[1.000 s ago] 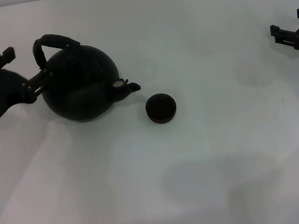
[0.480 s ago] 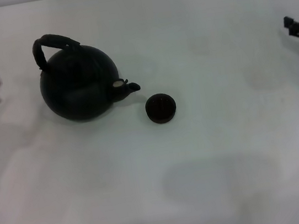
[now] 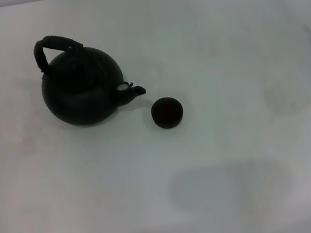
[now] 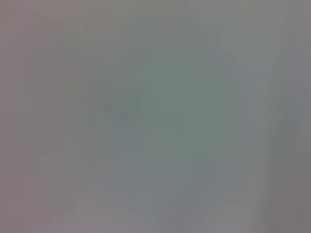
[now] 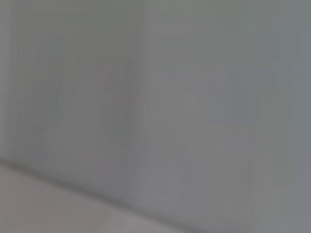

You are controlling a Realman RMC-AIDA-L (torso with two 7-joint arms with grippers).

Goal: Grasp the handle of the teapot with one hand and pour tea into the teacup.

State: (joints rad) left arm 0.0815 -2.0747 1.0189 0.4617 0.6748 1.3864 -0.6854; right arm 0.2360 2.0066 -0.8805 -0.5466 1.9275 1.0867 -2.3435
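- Nearest in the head view lies bare white table (image 3: pixel 225 199), with a faint grey shadow patch on it.
- Farther in sits the teacup (image 3: pixel 168 112) — small, round, black, upright, with a dark inside. It stands alone on the table, just off the tip of the spout (image 3: pixel 135 90), close but not touching.
- Beyond it and toward the robot's left stands the teapot (image 3: pixel 83 87), round and matte black, upright on the table, its short spout pointing toward the teacup.
- The handle (image 3: pixel 53 47) arches over the far-left side of the pot's top — nothing grips it.
- Neither the left nor the right gripper appears in the head view, so whether either claw is released or clenched cannot be told.
- Both wrist views show only a blank grey blur; nothing can be made out there.
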